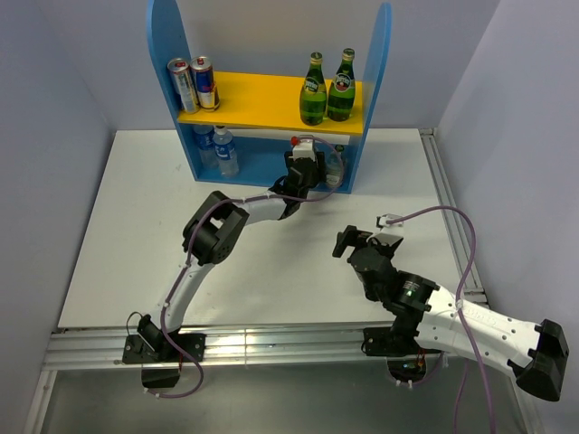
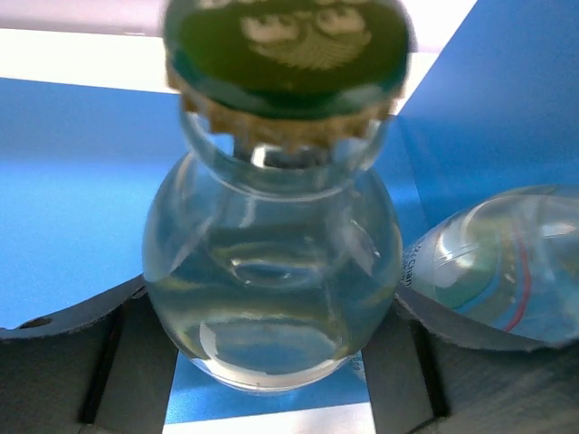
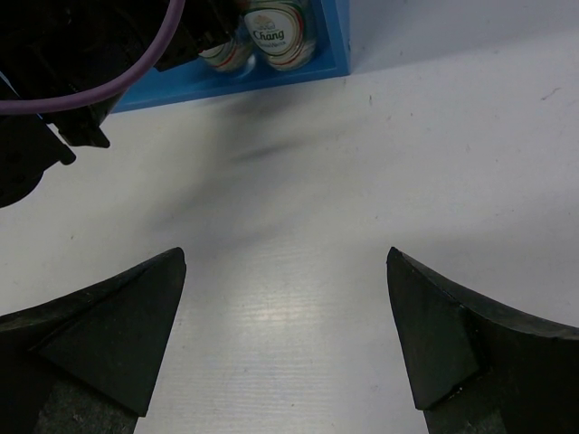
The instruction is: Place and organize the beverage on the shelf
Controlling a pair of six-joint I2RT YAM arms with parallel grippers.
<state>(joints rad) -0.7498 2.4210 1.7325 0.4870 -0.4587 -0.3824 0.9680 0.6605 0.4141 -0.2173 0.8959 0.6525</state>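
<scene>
The left end effector (image 2: 271, 362) is letting go of a clear glass bottle (image 2: 271, 262) with a green crown cap. The bottle stands inside the blue lower tier of the shelf (image 1: 163, 54), just beside a second clear bottle (image 2: 493, 262). The right end effector (image 3: 285, 334) gapes wide and empty above the white surface (image 3: 407, 136).

"Chang" reads on the label of the clear bottle (image 3: 276, 34), far ahead of the right jaws. Cap (image 2: 288, 41) of the bottle (image 2: 271, 289) between the left jaws: emblem only, no legible text.
</scene>
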